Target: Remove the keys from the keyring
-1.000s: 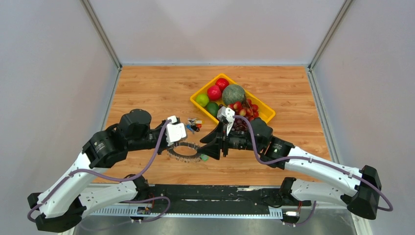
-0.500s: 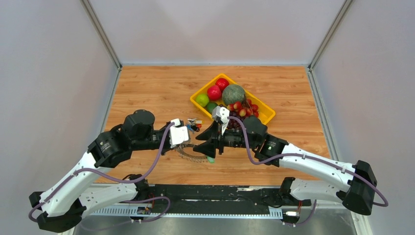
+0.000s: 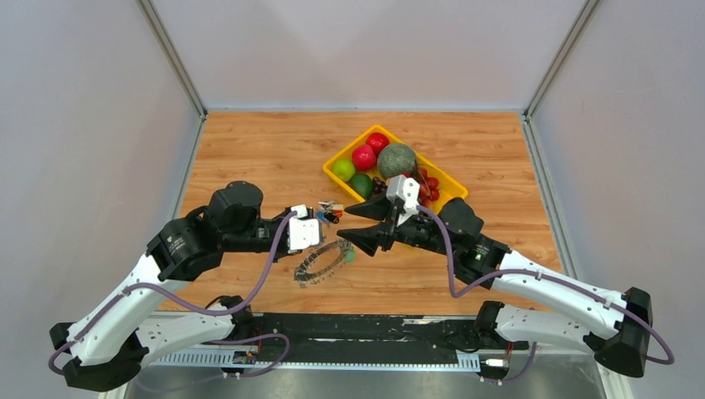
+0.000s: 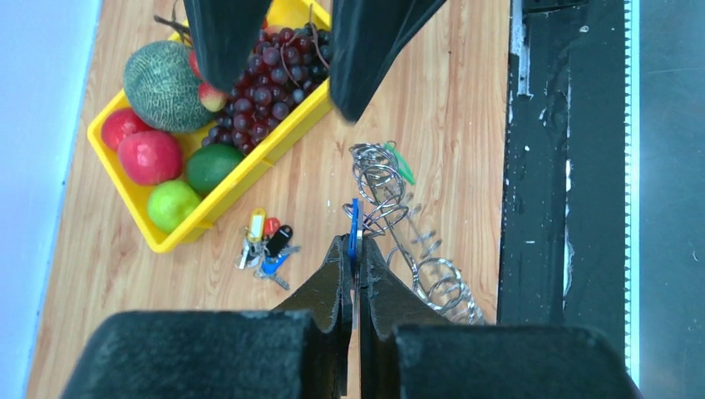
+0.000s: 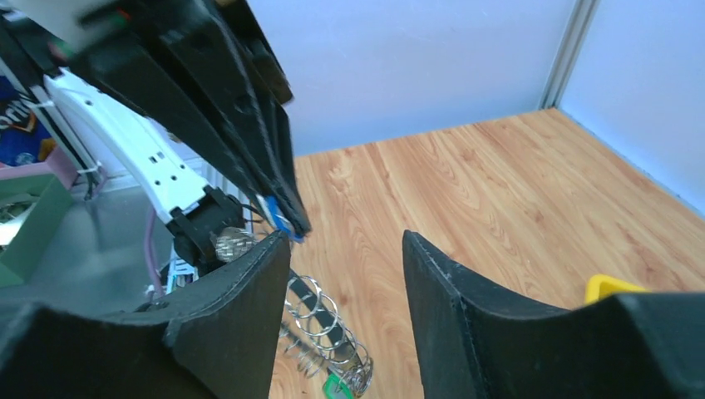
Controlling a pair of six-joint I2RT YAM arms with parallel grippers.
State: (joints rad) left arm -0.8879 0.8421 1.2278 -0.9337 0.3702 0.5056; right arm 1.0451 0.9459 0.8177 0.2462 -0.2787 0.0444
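The left hand (image 4: 353, 253) was clamped on a blue-headed key (image 4: 353, 223), holding the keyring (image 3: 322, 263) tilted above the worktop (image 3: 249, 150), on the near side of the tray (image 4: 258, 166). The right hand (image 3: 349, 224), fingers apart, hovered between keyring and tray. A sideways tug on the keys (image 4: 432, 274) could slip the thin head from the pinch and drop the keyring.

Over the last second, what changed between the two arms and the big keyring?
The right pincer came off the large grey metal ring of coiled wire loops and drew back toward the yellow plastic fruit tray, open. The ring still tilts up, held by the left pincer, shut on a blue-headed key. Tray and small coloured key cluster unmoved.
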